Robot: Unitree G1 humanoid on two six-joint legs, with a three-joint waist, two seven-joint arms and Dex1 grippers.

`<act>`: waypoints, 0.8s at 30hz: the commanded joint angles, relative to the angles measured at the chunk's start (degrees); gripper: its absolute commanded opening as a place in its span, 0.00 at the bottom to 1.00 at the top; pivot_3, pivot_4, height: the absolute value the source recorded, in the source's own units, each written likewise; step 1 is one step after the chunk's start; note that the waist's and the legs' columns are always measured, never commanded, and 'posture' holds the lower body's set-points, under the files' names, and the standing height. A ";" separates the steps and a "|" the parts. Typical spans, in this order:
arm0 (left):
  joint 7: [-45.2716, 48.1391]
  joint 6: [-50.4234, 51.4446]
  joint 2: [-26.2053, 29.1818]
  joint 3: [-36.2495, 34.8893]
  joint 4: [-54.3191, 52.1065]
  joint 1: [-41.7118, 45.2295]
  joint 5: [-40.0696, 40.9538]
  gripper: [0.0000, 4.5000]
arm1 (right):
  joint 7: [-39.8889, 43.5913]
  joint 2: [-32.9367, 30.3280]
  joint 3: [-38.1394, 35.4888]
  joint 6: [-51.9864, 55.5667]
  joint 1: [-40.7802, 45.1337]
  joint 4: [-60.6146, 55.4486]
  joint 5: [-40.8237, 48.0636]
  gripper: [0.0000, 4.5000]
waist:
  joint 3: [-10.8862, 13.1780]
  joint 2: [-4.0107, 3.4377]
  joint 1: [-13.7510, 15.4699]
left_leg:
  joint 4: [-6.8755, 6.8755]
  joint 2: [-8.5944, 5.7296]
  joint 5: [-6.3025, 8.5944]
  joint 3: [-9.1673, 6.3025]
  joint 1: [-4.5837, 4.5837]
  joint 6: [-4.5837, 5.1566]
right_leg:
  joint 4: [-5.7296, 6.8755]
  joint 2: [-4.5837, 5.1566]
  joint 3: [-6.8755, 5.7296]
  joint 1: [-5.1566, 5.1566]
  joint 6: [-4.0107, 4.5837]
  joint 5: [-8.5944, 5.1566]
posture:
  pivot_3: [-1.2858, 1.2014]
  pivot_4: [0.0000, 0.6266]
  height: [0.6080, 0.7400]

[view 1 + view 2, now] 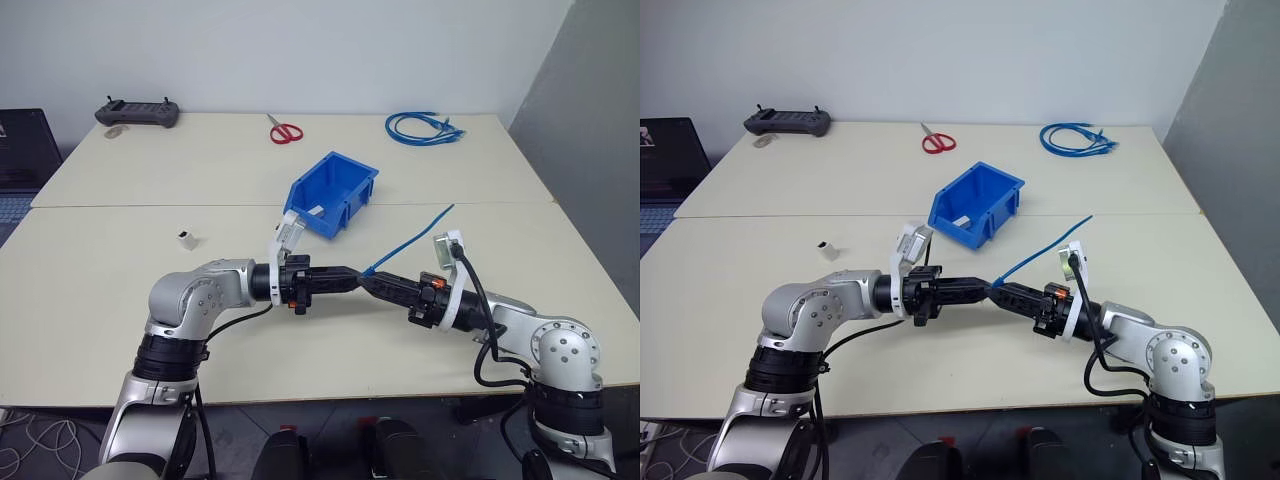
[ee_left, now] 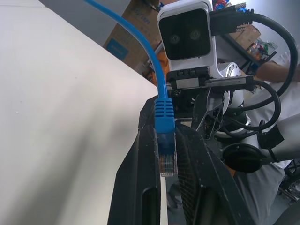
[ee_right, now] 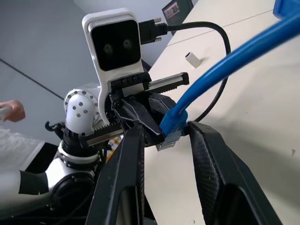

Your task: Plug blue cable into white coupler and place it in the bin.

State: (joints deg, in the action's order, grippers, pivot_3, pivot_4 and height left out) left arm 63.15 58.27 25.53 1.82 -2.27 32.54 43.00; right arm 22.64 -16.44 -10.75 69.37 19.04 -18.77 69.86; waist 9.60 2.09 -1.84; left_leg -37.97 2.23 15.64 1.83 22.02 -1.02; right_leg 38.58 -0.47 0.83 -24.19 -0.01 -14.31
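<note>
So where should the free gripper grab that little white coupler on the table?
Across the short sides of the white coupler, coming straight down from above. It is a small boxy block lying alone on the table, far from the bin, so nothing blocks a top approach.

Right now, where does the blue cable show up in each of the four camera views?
Left eye view: the blue cable slants up to the right from picture centre.
Right eye view: the same slant, just right of centre.
Left wrist view: plug end upright at centre, cord running to the top.
Right wrist view: sweeps from the upper right down to centre.
Shared landmark: the cream table.
</note>
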 commanded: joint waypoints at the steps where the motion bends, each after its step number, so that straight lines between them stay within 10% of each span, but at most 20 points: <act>1: 0.93 -0.98 0.00 0.98 -1.76 0.76 0.96 0.05 | -2.30 0.74 -3.96 -2.45 0.80 0.54 6.22 0.23 | 0.00 0.00 0.00 | 0.00 0.00 0.00 0.00 0.00 0.00 | -0.01 0.00 0.00 0.00 0.00 0.00 | 0.52 0.24 1.00; 4: 0.85 -0.80 -0.16 1.07 -1.80 0.96 1.23 0.05 | -3.33 0.64 -4.02 -3.15 0.83 0.83 8.12 0.23 | 0.00 0.00 -0.01 | 0.01 0.00 0.00 0.00 0.00 0.00 | -0.01 0.00 0.00 0.00 0.00 0.00 | 0.52 0.24 1.00; 10: 0.65 -0.64 -0.07 1.25 -1.64 1.46 2.02 0.05 | -4.61 0.85 -3.09 -4.77 1.20 0.90 8.08 0.61 | 0.02 -0.01 0.00 | 0.01 0.00 0.00 0.00 0.02 0.00 | -0.04 0.00 0.00 0.00 0.00 0.00 | 0.52 0.24 1.00; 24: -1.87 3.45 -0.37 -1.27 -0.48 2.17 5.37 0.05 | -2.16 -1.51 -5.32 -5.92 0.92 0.42 10.53 0.61 | 0.04 -0.01 0.00 | 0.03 0.00 0.00 0.00 0.04 0.00 | -0.07 0.00 -0.01 -0.01 0.00 0.00 | 0.52 0.24 1.00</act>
State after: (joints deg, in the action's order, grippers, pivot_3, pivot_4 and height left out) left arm 61.40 59.74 24.92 0.78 -2.26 34.63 46.77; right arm 19.25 -16.96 -11.53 67.25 19.03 -16.41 76.56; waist 9.63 2.07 -1.84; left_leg -37.94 2.23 15.64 1.82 22.07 -1.02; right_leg 38.51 -0.47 0.82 -24.21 -0.01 -14.31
